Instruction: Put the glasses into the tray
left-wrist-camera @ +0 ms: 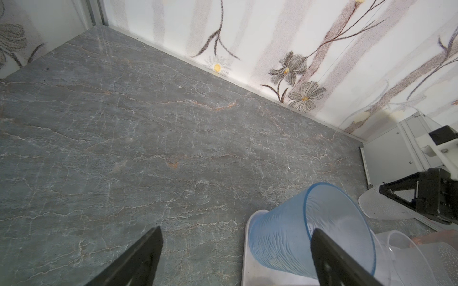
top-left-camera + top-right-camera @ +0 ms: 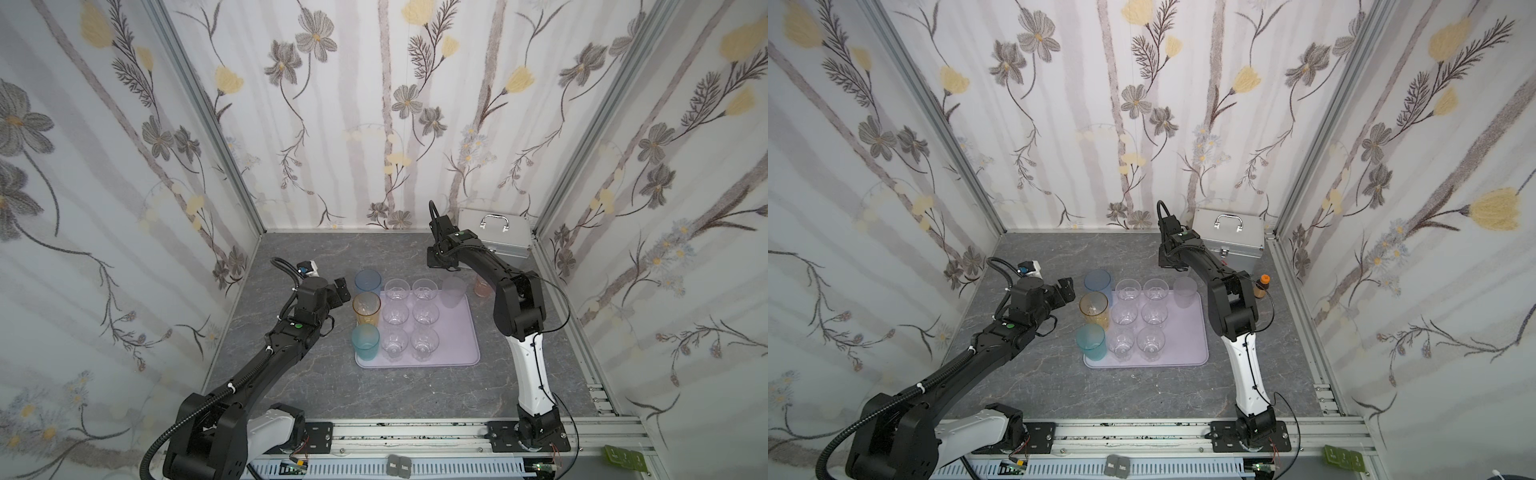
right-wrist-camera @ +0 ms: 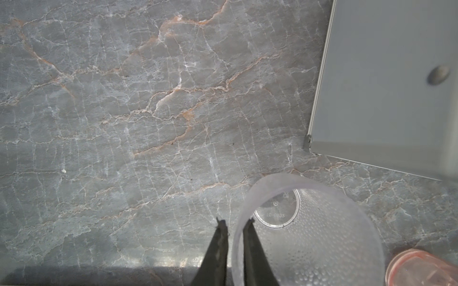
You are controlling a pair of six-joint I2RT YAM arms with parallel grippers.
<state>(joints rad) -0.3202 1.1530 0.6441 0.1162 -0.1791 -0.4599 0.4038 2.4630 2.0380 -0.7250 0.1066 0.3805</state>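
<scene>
Right wrist: R gripper (image 3: 235, 224) pinches frosted glass (image 3: 322, 237) rim.

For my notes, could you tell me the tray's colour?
The tray is pale lilac, clearest in a top view.

Robot lab cell, alu frame (image 2: 202, 104), floral wallpaper walls (image 2: 374, 124), marble-look tabletop (image 2: 332, 395), 2 arms (image 2: 257, 365) on front rail (image 2: 415, 434).

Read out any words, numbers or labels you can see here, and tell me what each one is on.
"10-0035", roughly, embossed on the base of the frosted tumbler; blurred, so uncertain.
Two dark tags at the front edge: short words, too small to read.
Green cards: marks too small to read.
</scene>
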